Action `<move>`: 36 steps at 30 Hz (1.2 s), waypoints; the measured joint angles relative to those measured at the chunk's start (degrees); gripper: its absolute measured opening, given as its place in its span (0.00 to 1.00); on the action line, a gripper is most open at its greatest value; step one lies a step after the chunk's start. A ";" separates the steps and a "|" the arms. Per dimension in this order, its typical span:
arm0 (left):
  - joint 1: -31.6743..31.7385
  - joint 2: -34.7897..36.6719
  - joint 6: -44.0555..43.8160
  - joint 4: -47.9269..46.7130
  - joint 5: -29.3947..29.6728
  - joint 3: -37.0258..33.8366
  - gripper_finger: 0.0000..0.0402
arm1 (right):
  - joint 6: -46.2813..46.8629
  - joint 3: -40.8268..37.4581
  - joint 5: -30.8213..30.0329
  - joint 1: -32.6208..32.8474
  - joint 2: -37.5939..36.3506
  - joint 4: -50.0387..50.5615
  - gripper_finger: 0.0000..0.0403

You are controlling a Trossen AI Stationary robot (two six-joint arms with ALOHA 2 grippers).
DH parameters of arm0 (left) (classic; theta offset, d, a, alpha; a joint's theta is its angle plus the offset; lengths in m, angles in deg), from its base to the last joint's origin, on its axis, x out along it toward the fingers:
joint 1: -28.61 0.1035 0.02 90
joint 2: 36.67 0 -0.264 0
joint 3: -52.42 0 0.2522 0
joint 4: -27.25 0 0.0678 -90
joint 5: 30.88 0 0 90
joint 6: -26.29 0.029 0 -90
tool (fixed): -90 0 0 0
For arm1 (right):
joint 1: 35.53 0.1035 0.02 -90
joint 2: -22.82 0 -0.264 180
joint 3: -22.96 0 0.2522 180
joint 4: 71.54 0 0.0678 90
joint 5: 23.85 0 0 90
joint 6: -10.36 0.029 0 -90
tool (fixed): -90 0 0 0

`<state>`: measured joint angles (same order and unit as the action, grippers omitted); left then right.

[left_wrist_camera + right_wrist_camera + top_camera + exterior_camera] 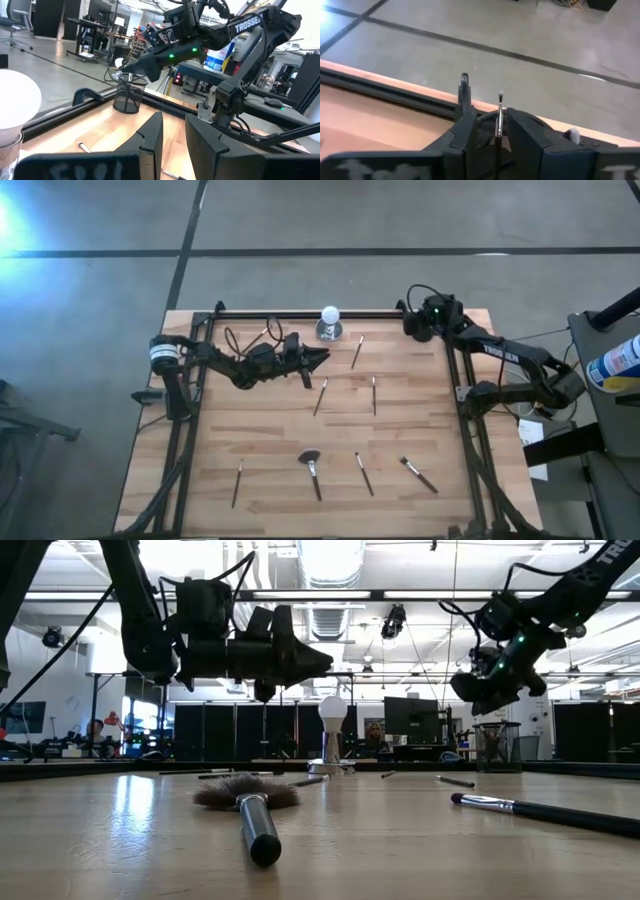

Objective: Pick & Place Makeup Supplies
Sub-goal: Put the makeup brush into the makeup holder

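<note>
Several slim brushes lie flat on the wooden table: one (357, 352) near the white ball, two (320, 396) (374, 394) mid-table, and a fan-headed brush (311, 470) (250, 802) with others (418, 474) (238, 482) near the front edge. My right gripper (414, 323) (492, 122) hovers at the far right corner over a black mesh cup (127, 97) (497, 747), open, with a thin brush (499, 112) upright in the gap. My left gripper (322, 360) (173, 130) hangs above the table's far middle, narrowly open and empty. My right gripper has the thin brush's shaft (498, 125) standing upright between its fingers, over the mesh cup's mouth (487, 134). The gap is wider than the shaft. I cannot tell whether either finger touches it.
A white ball on a silver base (329, 321) (331, 735) stands at the far edge, just beyond my left gripper. A black frame rail (300, 315) runs along the far edge and both sides. Cables trail behind the left arm (240, 340).
</note>
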<state>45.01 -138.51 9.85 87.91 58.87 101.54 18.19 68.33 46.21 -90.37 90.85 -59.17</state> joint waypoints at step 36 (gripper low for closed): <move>-0.02 0.00 -0.26 -0.95 0.13 0.00 0.19 | -4.90 -8.68 13.17 10.52 -19.65 -5.23 0.02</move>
<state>44.99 -138.51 9.59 86.97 59.00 101.54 13.29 59.65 59.38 -79.85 71.20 -64.40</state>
